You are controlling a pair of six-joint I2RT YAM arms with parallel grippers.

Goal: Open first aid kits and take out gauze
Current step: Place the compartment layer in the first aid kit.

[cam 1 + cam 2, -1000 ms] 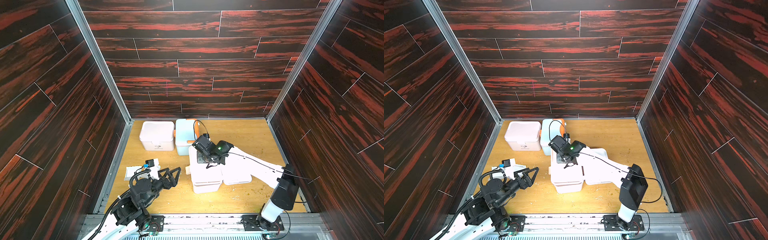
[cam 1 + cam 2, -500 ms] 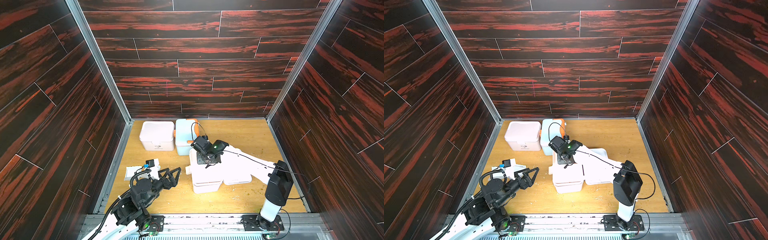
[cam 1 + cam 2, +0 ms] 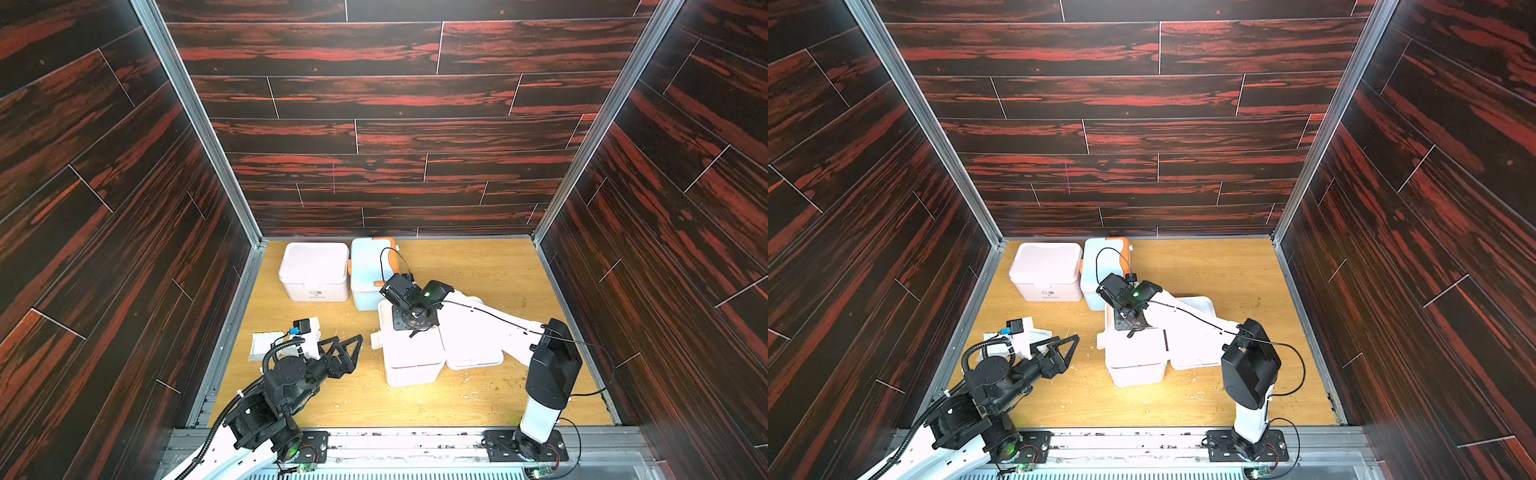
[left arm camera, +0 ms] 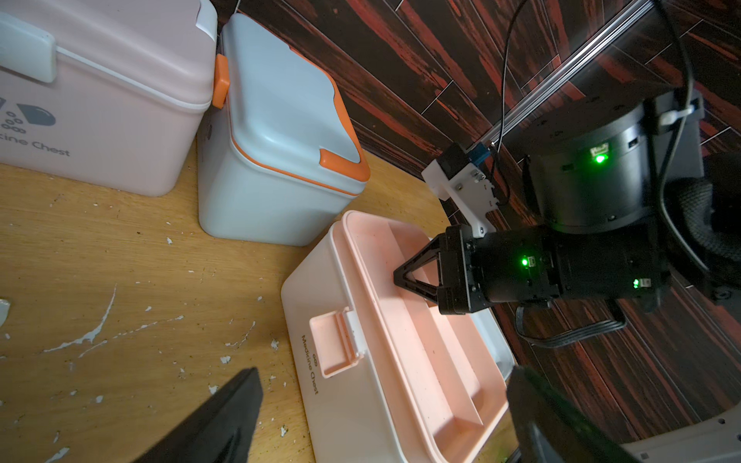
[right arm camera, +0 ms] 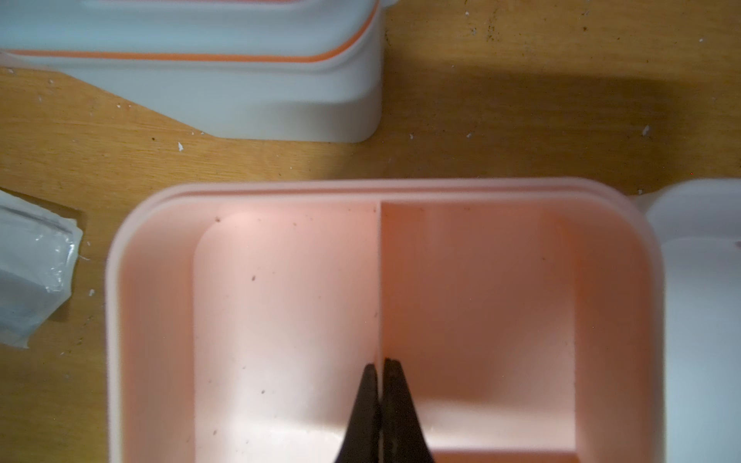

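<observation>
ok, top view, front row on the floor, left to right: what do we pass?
gauze packets → left gripper, jaws open → open pink kit → white lid lying flat beside it

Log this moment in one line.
left pincer: open | right pincer: shut, at divider in open pink kit | gauze: on table | other pink kit, blue kit: closed

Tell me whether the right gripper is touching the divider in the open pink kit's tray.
Touching. The right wrist view shows the right gripper shut on the divider, clamping its top edge from both sides.
</observation>
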